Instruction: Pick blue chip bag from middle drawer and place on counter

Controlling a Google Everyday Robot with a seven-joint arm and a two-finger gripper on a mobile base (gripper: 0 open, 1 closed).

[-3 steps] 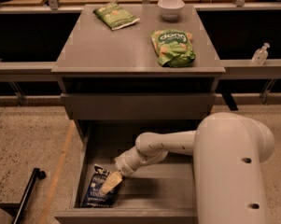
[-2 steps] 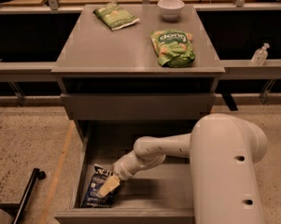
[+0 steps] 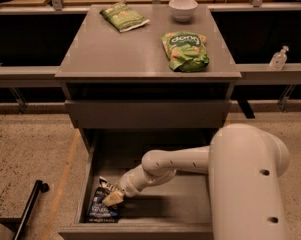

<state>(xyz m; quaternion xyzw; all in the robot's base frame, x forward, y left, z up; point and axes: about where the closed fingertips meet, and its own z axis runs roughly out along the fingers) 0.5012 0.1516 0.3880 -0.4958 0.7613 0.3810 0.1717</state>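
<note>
The blue chip bag (image 3: 101, 206) lies in the front left corner of the open middle drawer (image 3: 190, 204), dark navy with white lettering. My gripper (image 3: 111, 198) reaches down into the drawer from the right and sits right on the bag's upper right edge, its tan fingertips touching the bag. The white arm covers the drawer's right side. The counter (image 3: 125, 51) is the grey top slab above.
Two green snack bags lie on the counter, one (image 3: 123, 16) at the back left and one (image 3: 185, 50) at the right. A white bowl (image 3: 183, 8) stands at the back. A shallower shut drawer front (image 3: 147, 114) sits above. A clear bottle (image 3: 279, 59) stands at the right.
The arm has pushed a little further left and down in the drawer, bringing the gripper closer onto the bag. The bag has stayed in its corner.
</note>
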